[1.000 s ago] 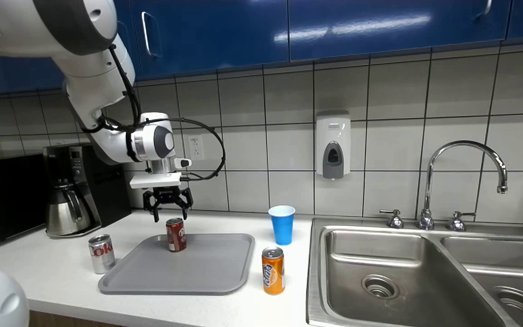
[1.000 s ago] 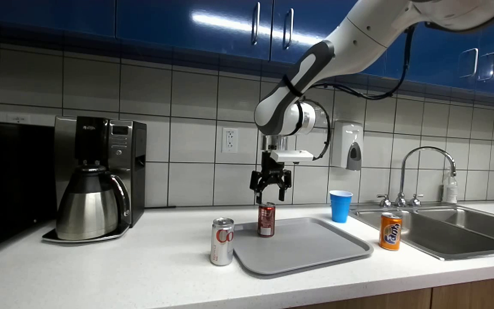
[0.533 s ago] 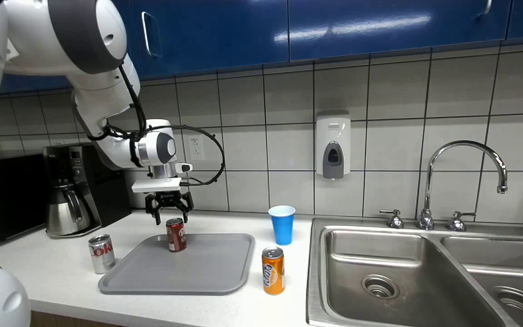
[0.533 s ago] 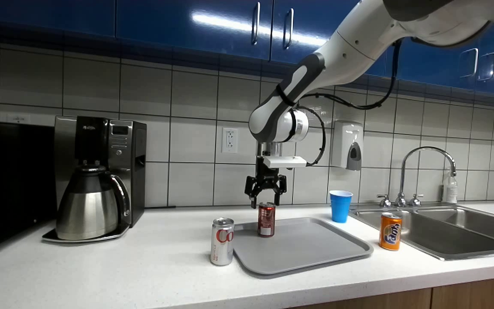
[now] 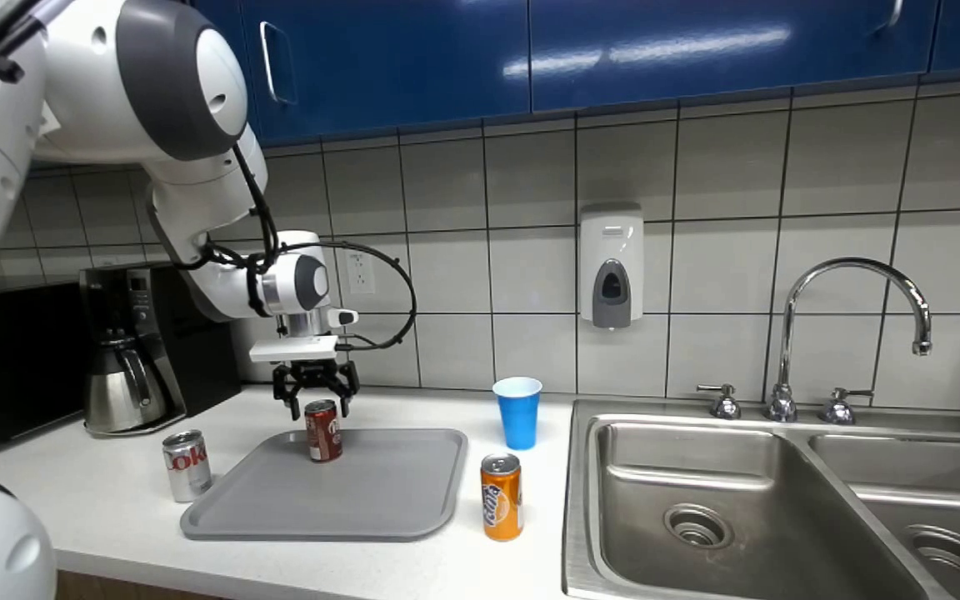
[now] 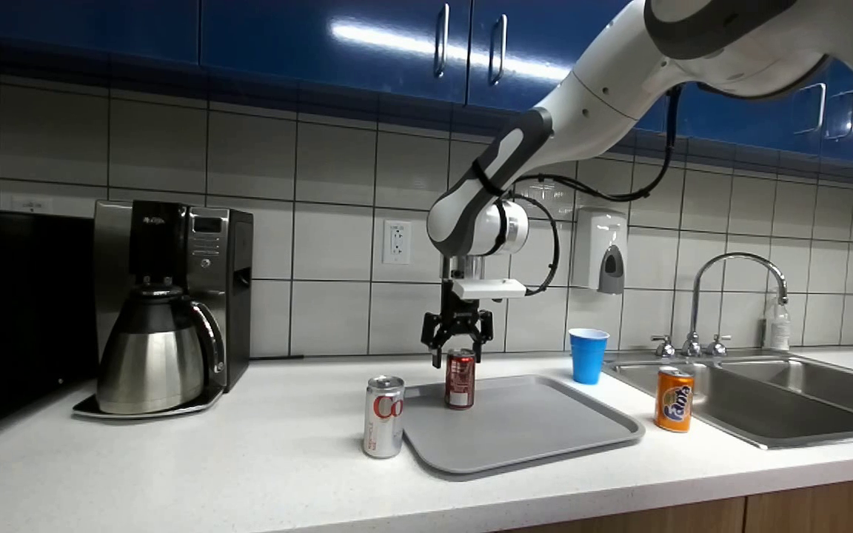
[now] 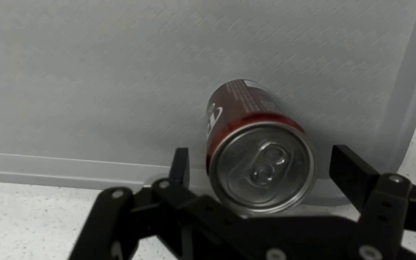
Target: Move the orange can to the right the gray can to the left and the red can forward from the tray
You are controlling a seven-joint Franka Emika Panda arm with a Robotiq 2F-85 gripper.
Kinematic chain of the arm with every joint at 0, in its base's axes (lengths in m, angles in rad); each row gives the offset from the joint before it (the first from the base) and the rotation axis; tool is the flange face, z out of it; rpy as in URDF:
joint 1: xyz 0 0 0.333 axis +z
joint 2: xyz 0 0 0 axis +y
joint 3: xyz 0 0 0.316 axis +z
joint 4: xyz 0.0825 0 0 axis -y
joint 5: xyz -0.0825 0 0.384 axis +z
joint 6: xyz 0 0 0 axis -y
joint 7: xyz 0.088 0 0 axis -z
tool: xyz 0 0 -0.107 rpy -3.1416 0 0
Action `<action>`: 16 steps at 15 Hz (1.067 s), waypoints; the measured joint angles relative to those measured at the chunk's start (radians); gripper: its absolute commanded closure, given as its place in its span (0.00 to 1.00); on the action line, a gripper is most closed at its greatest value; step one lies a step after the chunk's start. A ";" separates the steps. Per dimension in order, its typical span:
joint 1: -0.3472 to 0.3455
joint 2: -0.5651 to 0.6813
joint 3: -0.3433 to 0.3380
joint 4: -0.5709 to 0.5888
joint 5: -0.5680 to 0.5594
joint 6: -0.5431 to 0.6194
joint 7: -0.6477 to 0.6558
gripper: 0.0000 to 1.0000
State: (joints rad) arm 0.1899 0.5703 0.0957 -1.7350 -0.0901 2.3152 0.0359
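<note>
The red can point(image 5: 323, 439) point(image 6: 460, 386) point(image 7: 264, 168) stands upright on the gray tray point(image 5: 355, 500) point(image 6: 523, 429) point(image 7: 85, 79), close to its back edge. My gripper point(image 5: 320, 412) point(image 6: 457, 360) point(image 7: 259, 155) points down over it and is open. In the wrist view a finger stands on each side of the can's silver lid, with a visible gap at both sides. Upright on the counter beside the tray's left edge is the gray can point(image 5: 187, 467) point(image 6: 383, 417). Past the tray's right edge the orange can point(image 5: 501, 500) point(image 6: 674, 400) stands upright on the counter.
A blue cup point(image 5: 518, 414) point(image 6: 588, 357) stands right of the tray, farther back. The metal sink point(image 5: 584, 500) lies beyond it. On the left are a coffee maker point(image 5: 126, 375) point(image 6: 160, 340) and a tiled wall point(image 5: 447, 275) runs behind the counter.
My gripper has come down, its fingertips going from above the red can to the level of its top, and has shifted slightly sideways to straddle it. The cans and tray have stayed put.
</note>
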 measured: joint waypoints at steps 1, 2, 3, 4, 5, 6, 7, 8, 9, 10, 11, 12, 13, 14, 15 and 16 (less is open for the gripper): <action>0.000 0.005 0.000 0.001 0.000 0.000 0.000 0.00; 0.000 0.011 -0.001 0.002 0.000 -0.001 0.000 0.00; 0.000 0.016 -0.001 0.003 0.000 -0.002 0.000 0.00; 0.000 0.020 -0.001 0.004 0.000 -0.004 0.000 0.00; 0.000 0.024 -0.001 0.005 0.000 -0.005 0.000 0.00; 0.000 0.027 -0.001 0.006 0.000 -0.006 0.000 0.00; 0.000 0.031 -0.002 0.009 0.000 -0.008 0.000 0.00; 0.000 0.033 -0.002 0.010 0.000 -0.009 0.000 0.06; 0.000 0.035 -0.002 0.011 0.000 -0.011 0.000 0.28; 0.000 0.035 -0.002 0.012 0.000 -0.011 0.000 0.30; 0.000 0.035 -0.002 0.013 0.000 -0.012 0.000 0.31; 0.000 0.035 -0.002 0.014 0.000 -0.012 0.000 0.39; 0.000 0.035 -0.002 0.014 0.001 -0.013 0.000 0.47; 0.000 0.035 -0.002 0.015 0.001 -0.015 0.000 0.56; 0.000 0.035 -0.002 0.016 0.001 -0.016 0.000 0.60; 0.000 0.035 -0.003 0.018 0.001 -0.019 0.000 0.61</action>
State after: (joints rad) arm 0.1901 0.6054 0.0931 -1.7172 -0.0893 2.2967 0.0359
